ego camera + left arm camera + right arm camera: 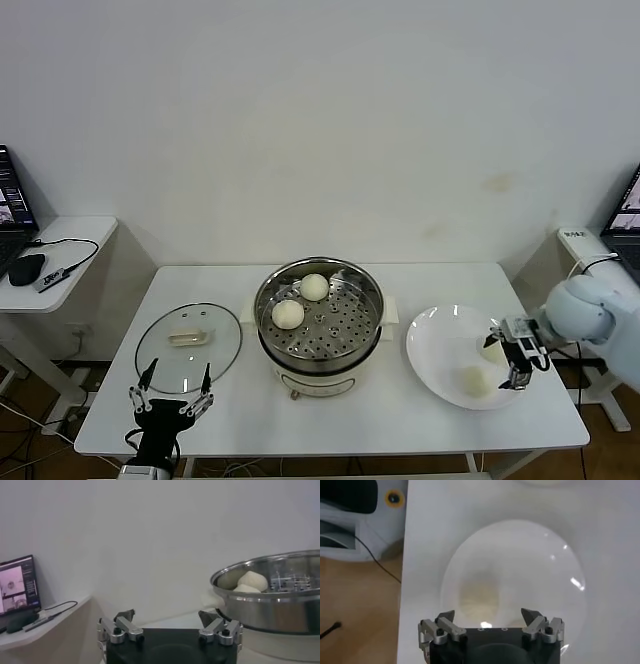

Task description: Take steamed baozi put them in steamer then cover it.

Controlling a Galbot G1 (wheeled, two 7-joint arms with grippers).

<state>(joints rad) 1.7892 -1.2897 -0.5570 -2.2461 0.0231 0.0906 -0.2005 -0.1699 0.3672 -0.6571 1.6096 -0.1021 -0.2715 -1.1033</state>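
A: White worktop [400, 410] first. Status?
B: Steamer [318, 312] sits mid-worktop, uncovered; two steamed baozi [288, 314] lie on its perforated tray.
A: Remaining buns?
B: Two on the plate [435, 340], to the steamer's right. Right pincer [508, 362] hovers over them, jaws spread wide, gripping nothing.
A: Cover?
B: Cover [188, 346] lies flat to the steamer's left. Left pincer [170, 390] waits near it at the front edge, open and empty.
A: Judgement?
B: Roughly halfway; two transfers plus covering remain.
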